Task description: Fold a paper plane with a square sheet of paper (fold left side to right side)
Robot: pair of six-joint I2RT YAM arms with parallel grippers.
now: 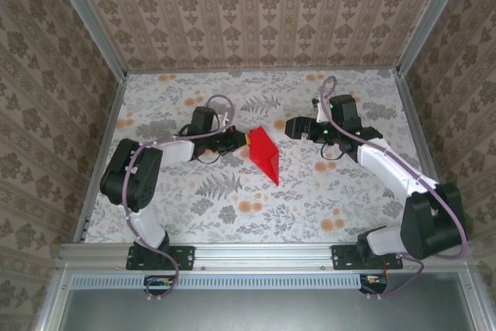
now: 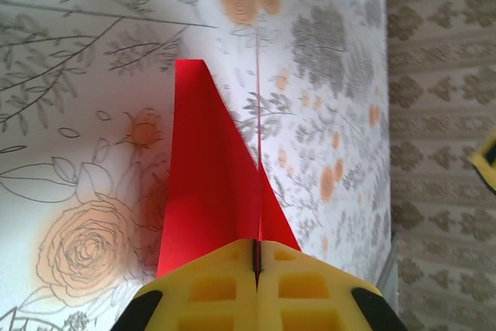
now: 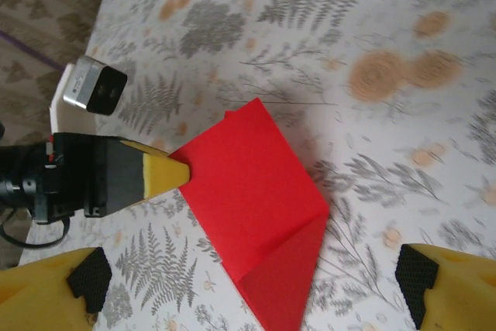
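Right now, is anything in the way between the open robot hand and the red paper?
No, nothing visible. Only bare flowery table lies between the open right gripper and the red paper. The left gripper is shut on the paper's other side, not in the way.

Plain red paper plane [image 1: 263, 154]; grey-orange floral table [image 1: 194, 191].

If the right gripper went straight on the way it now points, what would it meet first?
Probably the folded bright red sheet of paper, straight ahead between the right gripper's open fingers. The left gripper, shut on the paper's edge, sits off to the side; depth is unclear.
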